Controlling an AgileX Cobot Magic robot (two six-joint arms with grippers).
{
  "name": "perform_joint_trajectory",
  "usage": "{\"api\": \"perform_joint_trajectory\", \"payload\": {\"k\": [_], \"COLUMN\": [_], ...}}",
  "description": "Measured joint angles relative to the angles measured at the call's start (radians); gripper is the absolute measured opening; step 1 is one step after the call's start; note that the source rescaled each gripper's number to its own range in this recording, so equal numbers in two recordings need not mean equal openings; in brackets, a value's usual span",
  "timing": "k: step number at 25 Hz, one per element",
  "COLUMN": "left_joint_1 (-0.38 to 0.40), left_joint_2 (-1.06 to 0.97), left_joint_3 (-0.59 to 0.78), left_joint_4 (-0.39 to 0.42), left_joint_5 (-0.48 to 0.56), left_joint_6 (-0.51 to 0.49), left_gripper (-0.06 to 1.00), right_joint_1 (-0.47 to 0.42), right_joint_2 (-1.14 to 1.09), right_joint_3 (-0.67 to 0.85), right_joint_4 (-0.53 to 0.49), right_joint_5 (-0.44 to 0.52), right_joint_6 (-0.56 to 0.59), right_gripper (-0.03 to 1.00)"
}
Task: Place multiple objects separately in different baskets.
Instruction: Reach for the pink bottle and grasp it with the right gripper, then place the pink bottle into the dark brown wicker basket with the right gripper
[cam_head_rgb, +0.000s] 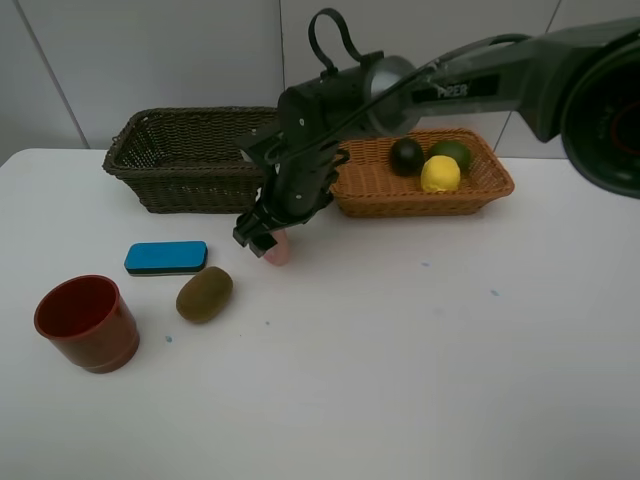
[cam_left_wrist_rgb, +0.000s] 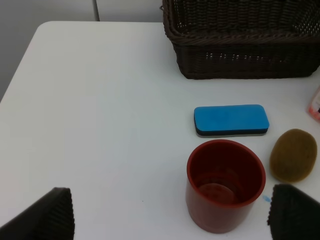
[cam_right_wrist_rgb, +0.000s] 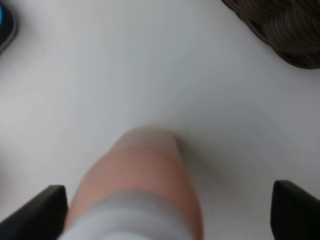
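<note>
right wrist view: the right claw (cam_right_wrist_rgb: 167, 212) hangs wide open, one finger either side of the pink bottle (cam_right_wrist_rgb: 137, 185) on the table (cam_head_rgb: 400, 350), gripping nothing. next it should probably close, lift and carry it to the dark basket (cam_head_rgb: 190, 185).

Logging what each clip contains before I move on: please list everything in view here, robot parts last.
dark basket: one, dark olive, back left of table
orange basket: one, orange-tan, back right
mangosteen: one, dark, in orange basket
lime: one, green, in orange basket
lemon: one, yellow, in orange basket
eraser: one, blue, before dark basket
kiwi: one, brown, beside eraser
cup: one, red-brown, upright, front left
bottle: one, pink, under right gripper
table: one, white
left gripper: open, facing cup
right gripper: open, straddling bottle
</note>
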Motion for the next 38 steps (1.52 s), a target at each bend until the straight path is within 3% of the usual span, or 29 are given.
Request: {"api": "perform_joint_trajectory", "payload": {"k": [2,5,25,38], "left_joint_1": [0.000,0.000,0.000,0.000], "left_joint_2": [0.000,0.000,0.000,0.000], "left_joint_3": [0.000,0.000,0.000,0.000], "left_joint_4": [0.000,0.000,0.000,0.000], "left_joint_5": [0.000,0.000,0.000,0.000], "left_joint_6": [0.000,0.000,0.000,0.000], "left_gripper": [1.00,1.00,1.00,1.00], "right_joint_1": [0.000,0.001,0.002,0.002], "right_joint_2": [0.000,0.000,-0.001,-0.170], "right_joint_3": [0.000,0.000,0.000,0.000], "right_joint_4": [0.001,0.001,0.002,-0.017], "right_joint_5": [0.000,0.000,0.001,0.088], "right_joint_6": [0.000,0.000,0.000,0.000], "right_gripper": [0.64,0.22,0.22,0.22]}}
